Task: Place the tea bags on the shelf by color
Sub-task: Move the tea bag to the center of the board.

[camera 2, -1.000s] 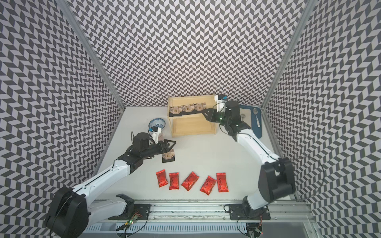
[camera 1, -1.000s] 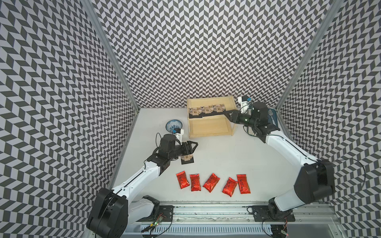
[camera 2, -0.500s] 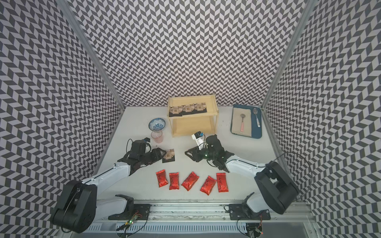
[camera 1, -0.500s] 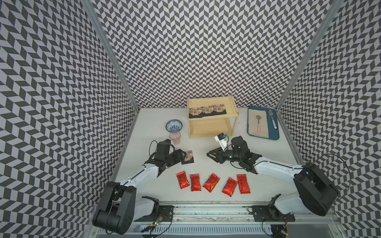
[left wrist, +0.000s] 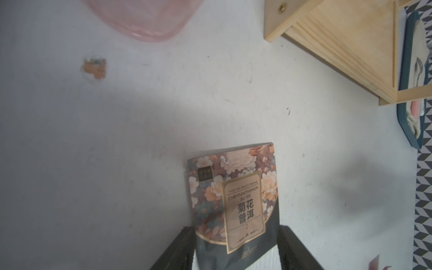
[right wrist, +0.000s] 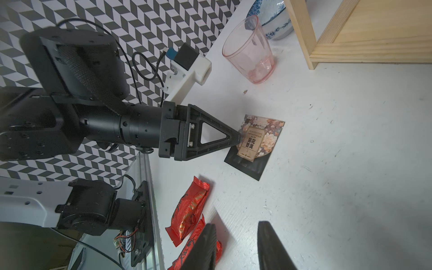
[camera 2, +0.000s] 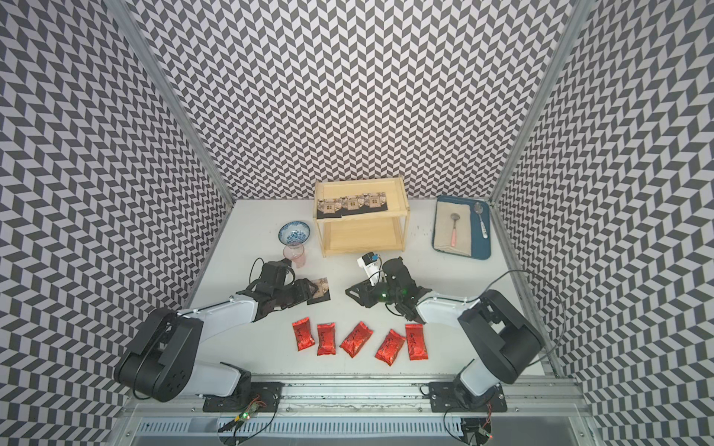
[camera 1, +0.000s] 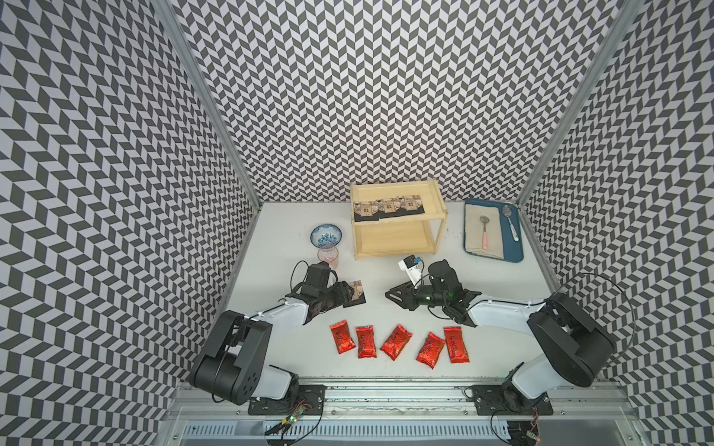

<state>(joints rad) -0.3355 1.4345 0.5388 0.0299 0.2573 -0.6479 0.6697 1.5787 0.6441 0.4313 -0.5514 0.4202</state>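
Presently the item under action is the 4th black tea bag, lying flat on the table with its floral face up, in front of the shelf and well apart from it.

The left gripper is down at table level with 1 finger on each side of the packet's near end. The jaws stand apart, with slivers of table visible between each finger and the packet's edges, so no clamp is made.

The right gripper hovers low over the table to the right of this packet. Its jaws are apart, with bare table between them and nothing held.

3 black bags lie in an overlapping row on the shelf's top tier. The lower tier is bare. 5 red pouches lie in a loose row near the front edge, untouched. A pink cup stands just beyond the left wrist.

Judgement: the step in hand is the pickup of the last black bag, and the black group is 3 of 4 done.

- Next move calls for the left jaws to close squarely on the thin packet and lift it clear.
- Placement belongs on the top tier beside the 3.
- A flat packet may slide or buckle; the cup sits close to the lift path.
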